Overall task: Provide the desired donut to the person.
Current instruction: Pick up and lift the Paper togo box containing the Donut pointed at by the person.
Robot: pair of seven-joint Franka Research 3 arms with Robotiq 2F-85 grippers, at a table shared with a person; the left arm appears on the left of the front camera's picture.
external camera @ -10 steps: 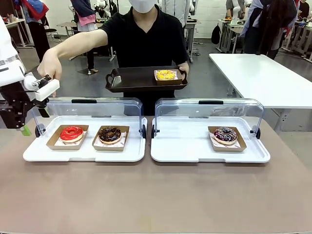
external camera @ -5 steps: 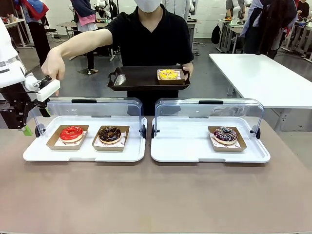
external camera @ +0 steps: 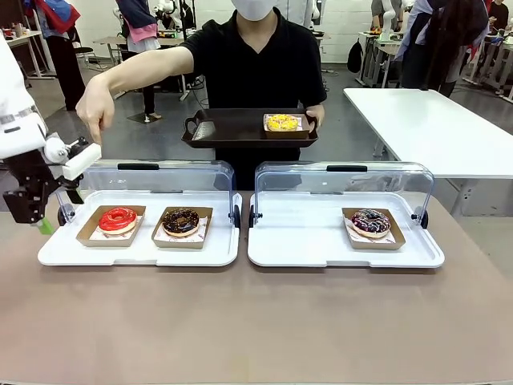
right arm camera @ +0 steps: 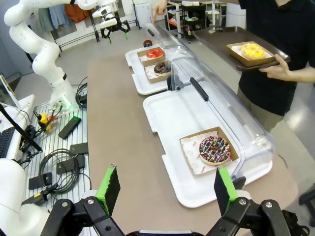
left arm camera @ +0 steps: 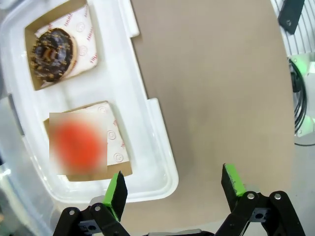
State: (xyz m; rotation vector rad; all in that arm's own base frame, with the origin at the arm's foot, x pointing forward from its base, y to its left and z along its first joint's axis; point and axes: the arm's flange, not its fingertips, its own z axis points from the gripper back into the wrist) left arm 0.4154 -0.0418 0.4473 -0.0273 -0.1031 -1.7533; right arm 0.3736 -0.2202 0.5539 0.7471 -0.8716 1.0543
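Donut choice, front view: person's hand (external camera: 98,112) points down toward red-glazed donut (external camera: 118,218) on left tray (external camera: 56,255); left gripper (external camera: 42,215) hangs just beside that tray. Left wrist view: jaws spread, off-centre; centre them over donut's cardboard holder (left arm camera: 93,175) before descending. Right wrist view: right gripper (right arm camera: 165,189) spread, empty, above table (right arm camera: 123,123).

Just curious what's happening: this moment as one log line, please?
person's hand: pointing down toward red donut | left gripper: open, by its tray | right gripper: open, above table
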